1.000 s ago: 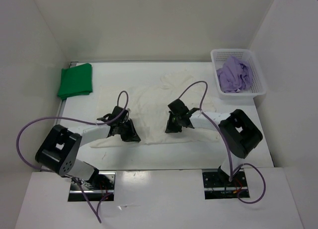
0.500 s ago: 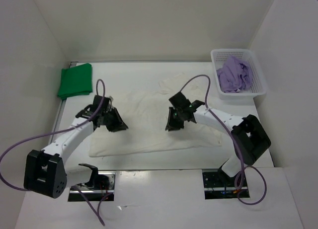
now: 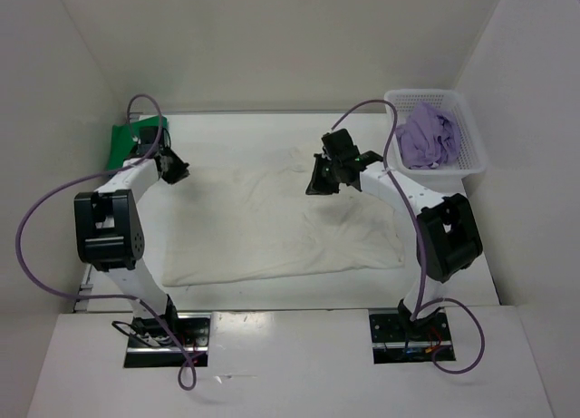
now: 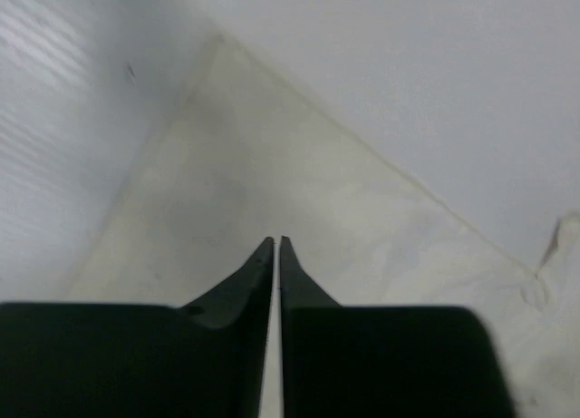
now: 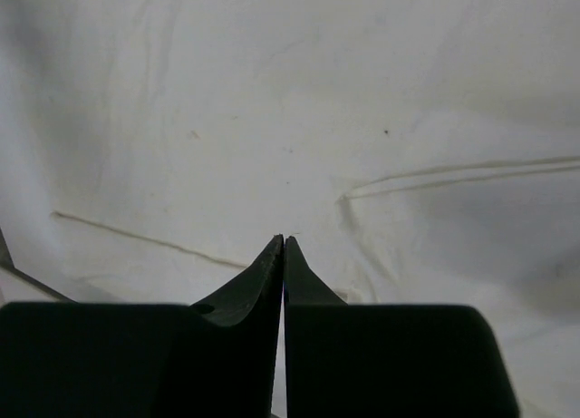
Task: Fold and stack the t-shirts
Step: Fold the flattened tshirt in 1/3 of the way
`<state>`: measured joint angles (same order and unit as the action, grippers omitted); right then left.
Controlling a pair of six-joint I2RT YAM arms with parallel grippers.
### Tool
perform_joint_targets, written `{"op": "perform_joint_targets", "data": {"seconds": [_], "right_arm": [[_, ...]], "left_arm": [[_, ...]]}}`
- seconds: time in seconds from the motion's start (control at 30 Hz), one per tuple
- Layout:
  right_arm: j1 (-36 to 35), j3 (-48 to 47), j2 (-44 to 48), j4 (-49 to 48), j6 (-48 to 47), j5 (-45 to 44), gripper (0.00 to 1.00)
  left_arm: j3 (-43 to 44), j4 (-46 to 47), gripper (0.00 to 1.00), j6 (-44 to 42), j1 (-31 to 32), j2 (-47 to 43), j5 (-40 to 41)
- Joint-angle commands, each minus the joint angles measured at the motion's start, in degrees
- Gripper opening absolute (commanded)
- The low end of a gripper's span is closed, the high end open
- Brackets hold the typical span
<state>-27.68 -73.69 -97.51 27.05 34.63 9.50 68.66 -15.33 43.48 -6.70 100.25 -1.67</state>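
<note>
The white t-shirt (image 3: 272, 228) lies spread flat across the middle of the table. It also shows in the left wrist view (image 4: 236, 173) and in the right wrist view (image 5: 272, 119). My left gripper (image 3: 178, 170) is shut and empty at the shirt's far left corner (image 4: 275, 241). My right gripper (image 3: 315, 186) is shut and empty over the shirt's far edge, right of the middle (image 5: 284, 239). The green t-shirt (image 3: 136, 139) lies folded at the far left, just behind the left gripper. The purple t-shirt (image 3: 426, 135) is crumpled in the basket.
A white perforated basket (image 3: 477, 153) stands at the far right corner. White walls close in the table on the left, back and right. The left arm's purple cable (image 3: 36, 228) loops out over the left side.
Both shut grippers have lifted and moved back to the shirt's far edge, the left one far out to the left corner. The shirt now lies flatter and wider.
</note>
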Motion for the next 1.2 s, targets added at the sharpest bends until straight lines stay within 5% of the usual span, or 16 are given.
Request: {"op": "perform_joint_targets", "data": {"seconds": [0.0,0.13,0.57,0.8,0.93,1.17], "right_arm": [[0.70,-3.03,-0.83,-1.47,-2.90,0.34,0.05],[0.70,-1.90,-1.53,-3.49,-2.90,2.45,0.07],[1.23,-4.36,-4.52,-3.49,-5.01,4.21,0.10],[1.75,-6.63,-6.19,-3.49,-5.01,4.21,0.17],[3.15,-10.24,-8.74,-4.02,-5.01,1.93,0.31],[10.89,-24.01,-18.66,-5.42,-6.16,-0.96,0.41]], "left_arm": [[7.43,2.76,0.21,-1.47,-1.30,4.76,7.45],[12.62,2.76,0.46,-0.95,-2.53,10.04,10.19],[21.24,-0.93,0.49,-5.51,-2.53,21.56,12.31],[20.63,-0.31,0.40,-5.52,-2.53,22.10,11.08],[20.63,0.30,0.29,-5.52,-2.53,22.62,9.15],[19.49,1.62,0.17,-5.52,-2.53,21.57,7.21]]}}
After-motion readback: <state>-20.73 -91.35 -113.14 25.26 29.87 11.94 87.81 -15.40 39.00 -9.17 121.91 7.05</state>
